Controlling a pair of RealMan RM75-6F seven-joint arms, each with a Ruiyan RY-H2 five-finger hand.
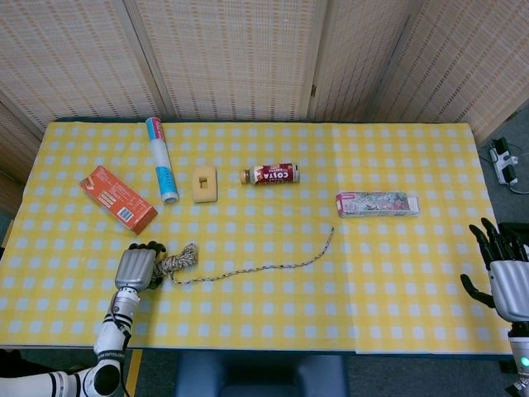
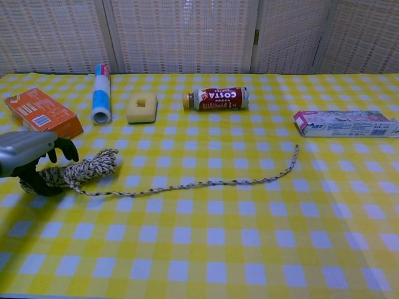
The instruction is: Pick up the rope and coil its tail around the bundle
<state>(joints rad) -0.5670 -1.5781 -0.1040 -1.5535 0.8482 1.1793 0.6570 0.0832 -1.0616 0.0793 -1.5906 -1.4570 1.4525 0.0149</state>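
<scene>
The speckled rope bundle [image 1: 176, 261] [image 2: 85, 168] lies at the front left of the yellow checked table [image 1: 388, 281]. My left hand [image 1: 137, 268] [image 2: 31, 161] grips the bundle's near end, fingers curled over it. The thin tail [image 1: 273, 265] [image 2: 212, 183] trails right across the cloth and curves up to its tip [image 1: 332, 229] [image 2: 295, 148]. My right hand [image 1: 501, 269] hangs open off the table's right edge, fingers spread, holding nothing; the chest view does not show it.
Along the back stand an orange box [image 1: 118, 198], a blue-white tube [image 1: 162, 159], a yellow sponge [image 1: 204, 183] and a Costa bottle [image 1: 270, 174] lying on its side. A flat packet [image 1: 377, 203] lies to the right.
</scene>
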